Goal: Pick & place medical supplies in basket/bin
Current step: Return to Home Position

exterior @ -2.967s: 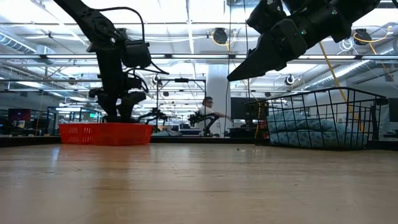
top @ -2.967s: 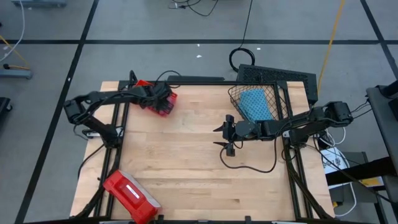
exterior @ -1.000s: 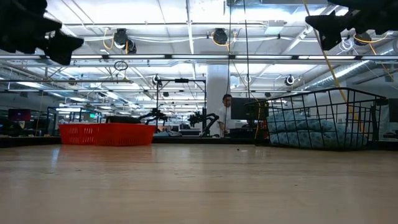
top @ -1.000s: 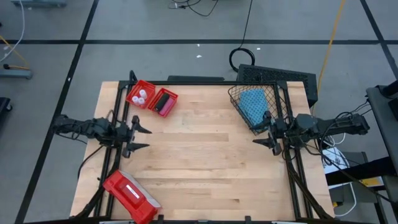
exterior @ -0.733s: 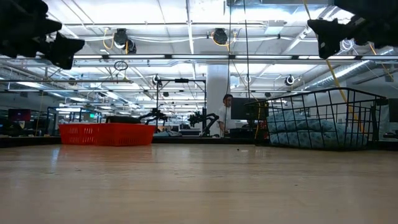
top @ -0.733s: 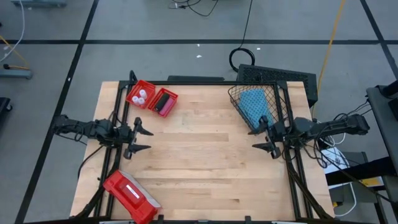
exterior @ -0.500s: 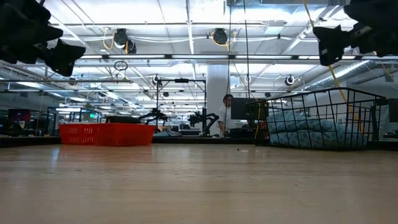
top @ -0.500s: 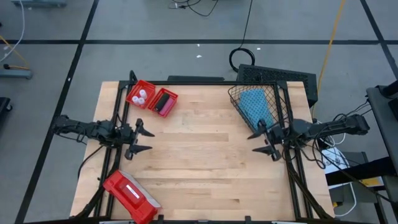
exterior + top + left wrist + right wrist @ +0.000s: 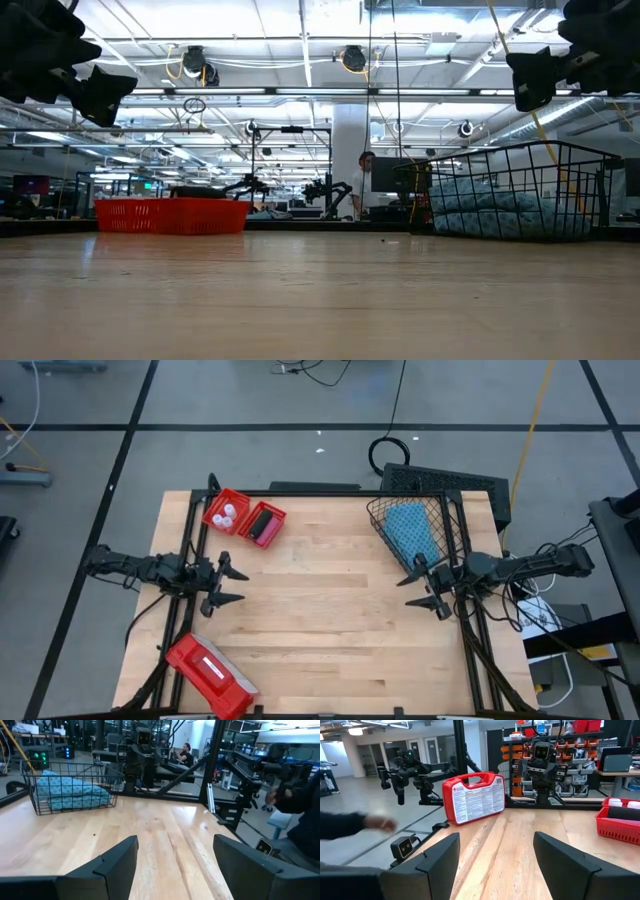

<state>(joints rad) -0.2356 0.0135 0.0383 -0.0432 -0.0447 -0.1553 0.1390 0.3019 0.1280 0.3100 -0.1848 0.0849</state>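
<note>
Tabletop (image 9: pixel 320 630) edges now host both arms, drawn back from the red bin (image 9: pixel 250 502) and centre. Left gripper (image 9: pixel 243 586) and right gripper (image 9: pixel 403 592) spread fingers wide, holding nothing.

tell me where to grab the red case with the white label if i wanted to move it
Grip its thin top edge, coming straight down from above. The red case seems to stand upright on its narrow edge near the table's front left corner. Its label face is broad and flat, probably too wide to span, while the top edge looks narrow enough to pinch. The left gripper is nearer.
</note>
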